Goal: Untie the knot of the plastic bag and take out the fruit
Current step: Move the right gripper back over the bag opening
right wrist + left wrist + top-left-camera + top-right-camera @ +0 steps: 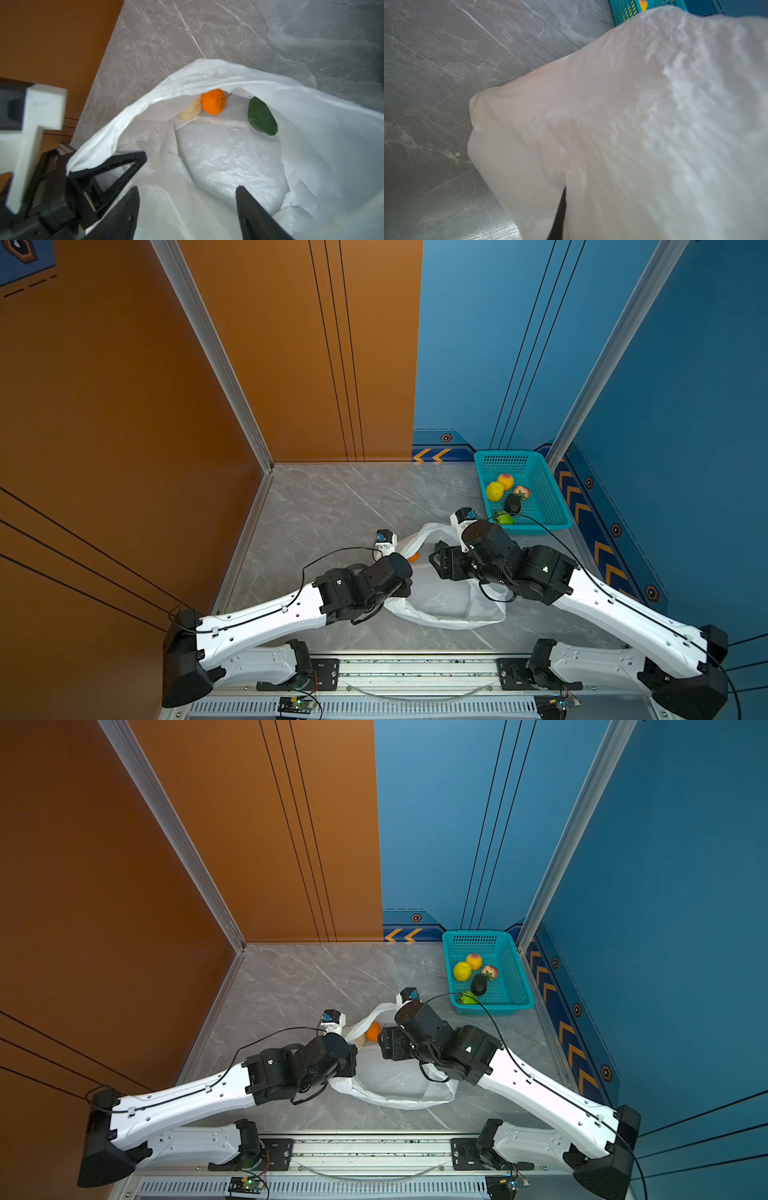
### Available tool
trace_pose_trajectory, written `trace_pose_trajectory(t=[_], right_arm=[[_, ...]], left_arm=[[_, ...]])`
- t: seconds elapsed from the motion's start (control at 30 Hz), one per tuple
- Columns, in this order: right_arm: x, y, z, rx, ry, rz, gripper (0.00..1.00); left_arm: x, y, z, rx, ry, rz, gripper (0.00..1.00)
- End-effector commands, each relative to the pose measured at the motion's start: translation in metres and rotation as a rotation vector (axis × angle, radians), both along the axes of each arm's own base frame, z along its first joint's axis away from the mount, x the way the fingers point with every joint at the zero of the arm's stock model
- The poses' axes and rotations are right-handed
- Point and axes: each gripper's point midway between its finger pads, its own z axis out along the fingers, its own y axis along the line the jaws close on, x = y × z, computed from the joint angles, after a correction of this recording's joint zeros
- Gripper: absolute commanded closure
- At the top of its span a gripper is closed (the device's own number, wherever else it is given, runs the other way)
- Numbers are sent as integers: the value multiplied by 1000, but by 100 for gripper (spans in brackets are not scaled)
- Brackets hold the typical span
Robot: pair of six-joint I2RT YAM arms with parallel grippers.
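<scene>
The white plastic bag [440, 601] lies open on the grey table in both top views; the knot is out of view. My left gripper [116, 164] is shut on the bag's rim, and plastic covers most of the left wrist view. In the right wrist view my right gripper [187, 188] stands open over the bag's mouth, with nothing between its fingers. Deep inside the bag lie three fruit: an orange one [213, 101], a cream-white one [190, 114] and a dark green one [262, 116], all apart from the fingers.
A teal basket [557, 506] stands at the back right by the blue wall. It holds yellow [494, 491], peach [505, 481], red-pink [521, 492], black [512, 504] and bright green [504, 518] fruit. An orange wall bounds the left.
</scene>
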Motion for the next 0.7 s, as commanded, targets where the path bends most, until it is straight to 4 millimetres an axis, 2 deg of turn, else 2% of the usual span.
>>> trace_pose_trajectory(t=[0.0,0.3,0.43,0.67], right_arm=[[4,7,-24,-20,-25,-41,26],[-21,47,-77,-96,38,68,26],[-30,53,-96,-90,98,61,27],[-34,45,-124,-109,179,41,28]], left_arm=[[4,2,8,4,-22,10,100],[4,0,7,7,-17,8,100],[5,1,9,6,-19,12,100],[6,2,11,4,-23,14,100]])
